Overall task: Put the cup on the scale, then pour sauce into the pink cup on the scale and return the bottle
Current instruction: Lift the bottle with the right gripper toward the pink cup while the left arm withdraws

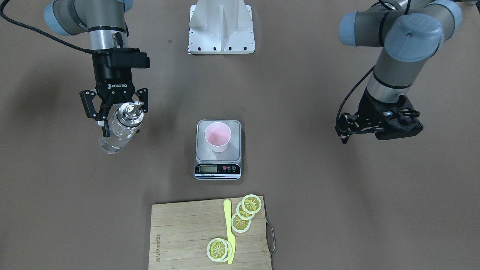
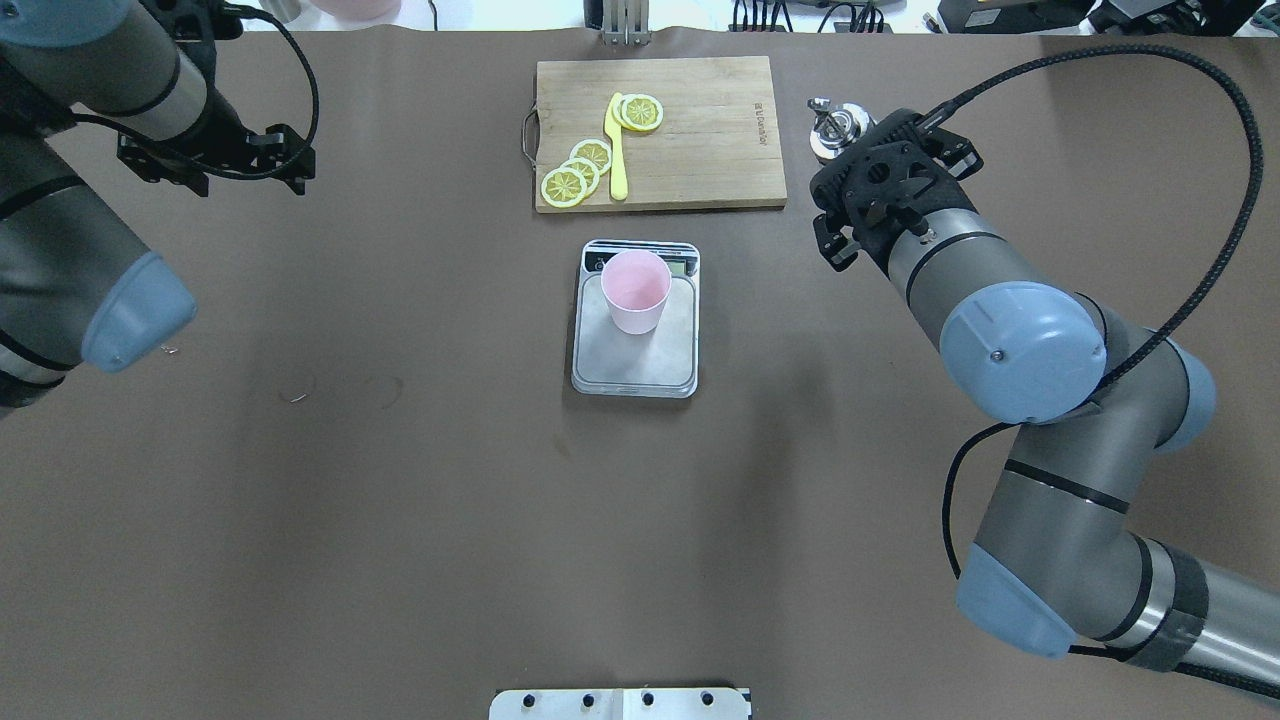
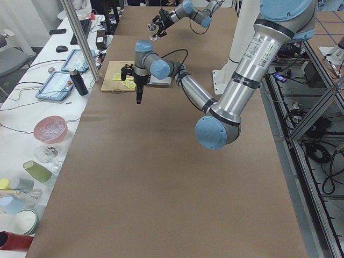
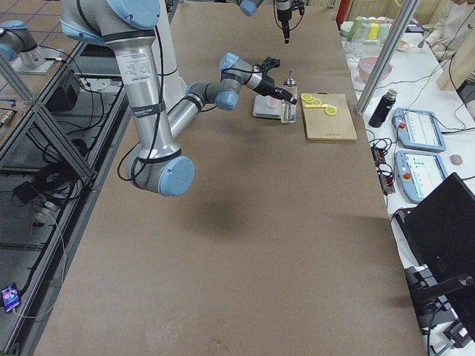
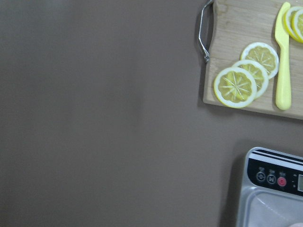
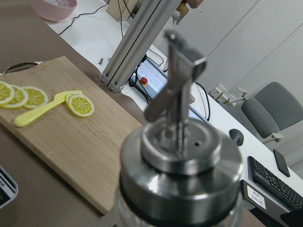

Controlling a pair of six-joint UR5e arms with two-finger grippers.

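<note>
The right claw (image 1: 123,120) is clenched on the bottle (image 1: 120,129), out at the cup's (image 1: 217,135) two o'clock seen from overhead; the left claw (image 1: 340,135) is open and empty. The cup stands on the scale (image 1: 233,129) (a small mouth): tip fast and sauce (image 1: 110,144) could splash past it.

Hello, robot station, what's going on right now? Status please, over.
Right gripper shut on bottle, held tilted. Left gripper empty, off to the side. Cup upright on scale. Nothing between bottle and cup.
</note>
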